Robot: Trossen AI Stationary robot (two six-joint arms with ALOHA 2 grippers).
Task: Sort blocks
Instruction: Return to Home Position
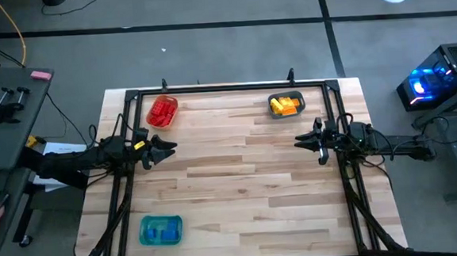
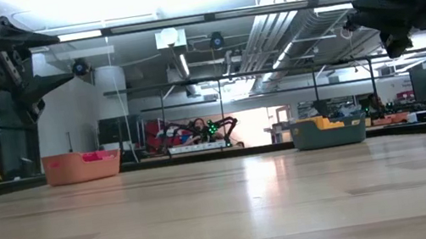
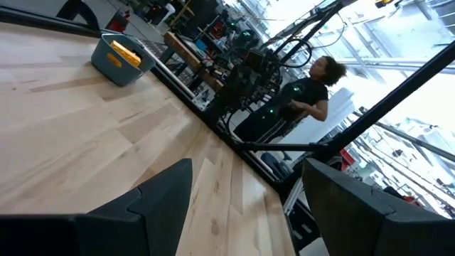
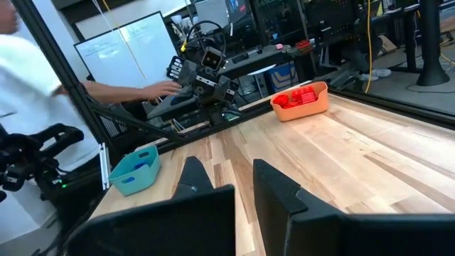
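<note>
Table [image 1: 240, 183]: orange tray [image 1: 149, 118], blue tray [image 1: 301, 102], green tray [image 1: 143, 232]

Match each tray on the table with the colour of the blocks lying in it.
Column one:
1. orange tray
2. blue tray
3. green tray

Column two:
a. yellow blocks
b. blue blocks
c. red blocks

Pairs: 1-c, 2-a, 3-b.

A robotics lab: exposed ceiling ducts [image 2: 297, 3], a whiteboard [image 4: 117, 53], a blue-lit computer [image 1: 436, 75] on the concrete floor [image 1: 231, 48], further robot arms [image 2: 197, 129] behind the wooden table [image 1: 240, 183]
</note>
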